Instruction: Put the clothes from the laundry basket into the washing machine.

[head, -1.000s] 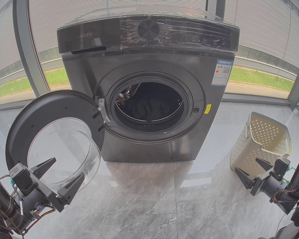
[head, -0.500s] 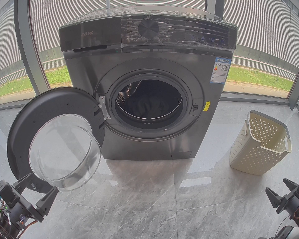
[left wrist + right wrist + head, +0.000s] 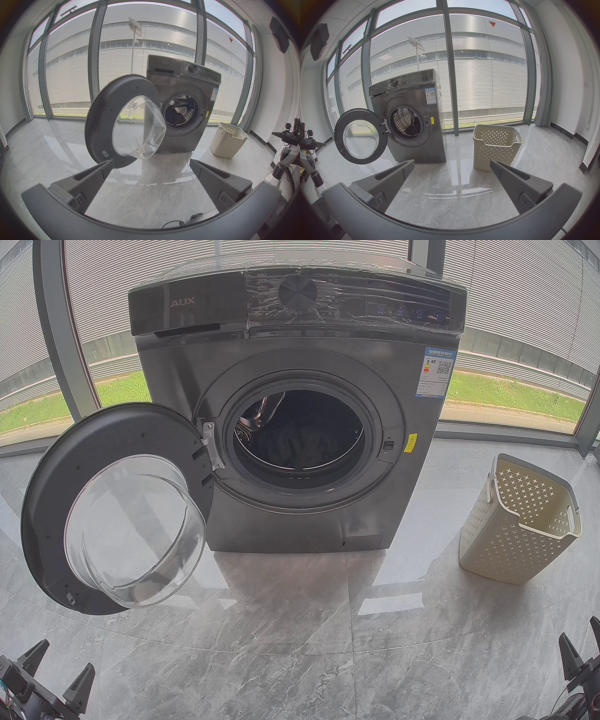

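The grey washing machine (image 3: 300, 409) stands ahead, its round door (image 3: 115, 509) swung open to the left. Dark clothes (image 3: 299, 445) lie inside the drum. The cream laundry basket (image 3: 519, 521) stands on the floor to the right of the machine, and its inside looks empty. My left gripper (image 3: 59, 668) is low at the bottom left, open and holding nothing. My right gripper (image 3: 582, 646) is low at the bottom right, also open with nothing in it. Both wrist views show the machine (image 3: 184, 103) (image 3: 409, 118) and the basket (image 3: 228, 140) (image 3: 495, 147) far beyond the spread fingers.
Grey marble floor (image 3: 350, 627) spreads wide between me and the machine. Tall windows (image 3: 531, 334) with dark frames run behind it. The open door juts out over the floor on the left.
Both grippers have pulled back toward the bottom corners of the head view. The head camera has drawn back a little, so the machine and basket sit slightly higher.
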Tool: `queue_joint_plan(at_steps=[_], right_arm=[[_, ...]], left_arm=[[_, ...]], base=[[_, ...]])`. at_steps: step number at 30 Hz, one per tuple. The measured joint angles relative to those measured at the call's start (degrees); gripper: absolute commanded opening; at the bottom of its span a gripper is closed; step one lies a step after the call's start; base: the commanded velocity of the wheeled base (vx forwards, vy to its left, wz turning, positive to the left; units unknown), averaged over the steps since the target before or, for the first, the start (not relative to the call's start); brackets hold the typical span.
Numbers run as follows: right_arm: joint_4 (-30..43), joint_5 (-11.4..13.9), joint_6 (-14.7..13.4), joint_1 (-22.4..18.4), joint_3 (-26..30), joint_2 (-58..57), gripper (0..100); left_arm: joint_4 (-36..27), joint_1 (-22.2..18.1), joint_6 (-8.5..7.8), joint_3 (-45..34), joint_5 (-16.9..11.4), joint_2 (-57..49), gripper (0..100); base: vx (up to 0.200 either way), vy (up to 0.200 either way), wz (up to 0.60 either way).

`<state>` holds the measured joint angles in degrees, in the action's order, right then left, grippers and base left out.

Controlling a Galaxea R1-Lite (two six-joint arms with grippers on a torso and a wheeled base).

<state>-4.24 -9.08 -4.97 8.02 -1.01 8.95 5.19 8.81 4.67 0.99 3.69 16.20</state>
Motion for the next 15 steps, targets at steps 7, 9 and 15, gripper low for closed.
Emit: queue_joint_plan(at_steps=[7,9,15], right_arm=[[0.5,-0.2,1.8,-1.3,0.0,-3.0,100],[0.6,-0.3,2.4,-1.7,0.0,-3.3,100],[1.7,3.0,3.8,-6.0,0.0,-4.7,100]], left_arm=[[-2.9,-9.7,-3.66,0.0,-11.3,-7.5,100],[-3.8,-10.8,-3.88,0.0,-12.3,-8.8,100],[-4.9,-12.0,-4.24,0.0,-11.5,-11.1,100]], base=[[0.0,0.0,0.0],[0.0,0.1,0.0],[0.0,0.2,0.0]])
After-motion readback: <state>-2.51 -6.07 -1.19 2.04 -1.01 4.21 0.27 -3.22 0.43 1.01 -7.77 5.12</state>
